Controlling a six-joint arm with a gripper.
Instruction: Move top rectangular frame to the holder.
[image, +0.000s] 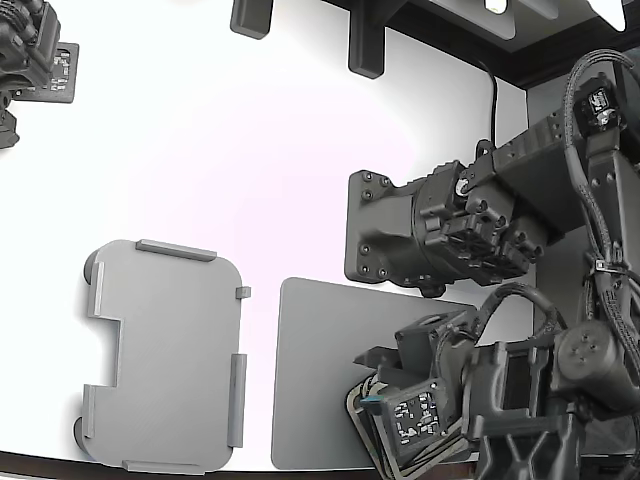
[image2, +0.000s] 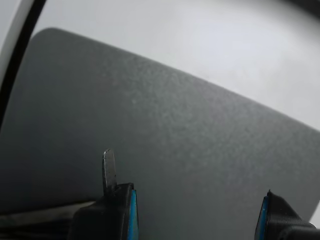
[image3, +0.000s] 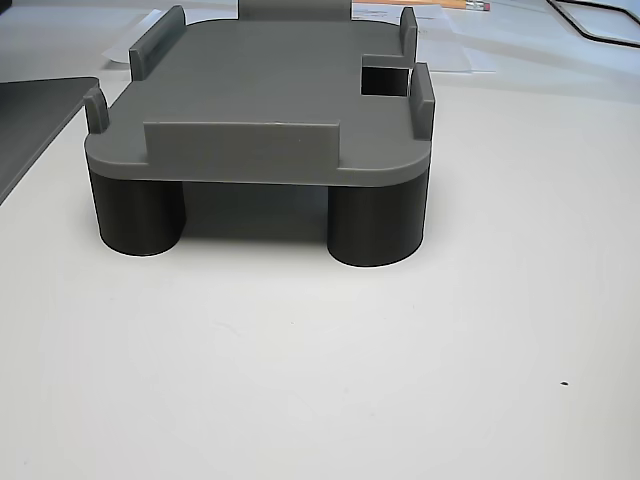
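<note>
The holder is a light grey tabbed plate with a stepped notch, lying bare at the exterior view's left. In the other view it stands on dark round legs with nothing on it. My gripper hangs low over the near right corner of the dark grey mat. Thin rounded frame edges show under it, mostly hidden by the arm. In the wrist view my gripper is open, its blue-padded fingers apart with only the mat between them.
A second arm's dark body reaches in from the exterior view's right, above the mat. Another gripper sits at the far left corner. The table's front edge runs close below the holder. A thin dark outline lies far behind the holder.
</note>
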